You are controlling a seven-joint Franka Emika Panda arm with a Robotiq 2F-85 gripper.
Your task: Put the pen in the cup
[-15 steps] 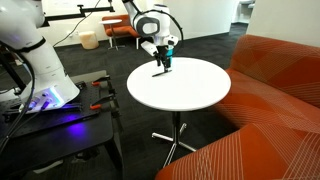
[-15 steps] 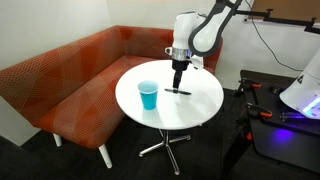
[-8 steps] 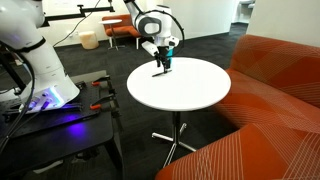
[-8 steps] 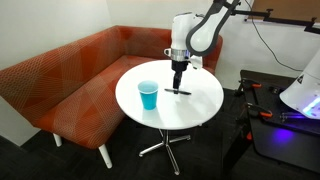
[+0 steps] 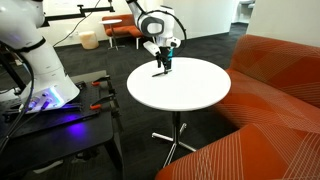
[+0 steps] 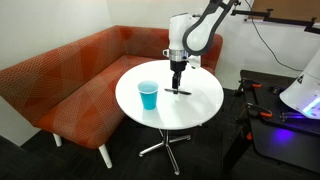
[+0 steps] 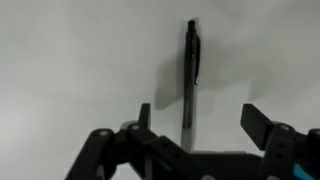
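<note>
The pen point(image 7: 189, 75) is a thin dark stick lying flat on the round white table point(image 6: 200, 105). In the wrist view it runs up and away between the two fingers of my gripper point(image 7: 200, 118), which is open, with clear gaps on both sides of the pen. In both exterior views the gripper point(image 6: 178, 78) point(image 5: 162, 62) hangs fingers-down just above the pen point(image 6: 179, 92) point(image 5: 160, 71). The bright blue cup point(image 6: 148, 96) stands upright on the table, a short way from the pen; in an exterior view the gripper hides most of the cup.
An orange-red sofa point(image 6: 70, 75) curves round the table point(image 5: 180, 85). A black bench with a white robot base point(image 5: 35, 70), red tools and purple light stands beside it. The floor is dark carpet.
The arm has shifted slightly; the fingers stand a touch closer together. Pen and cup have not moved.
</note>
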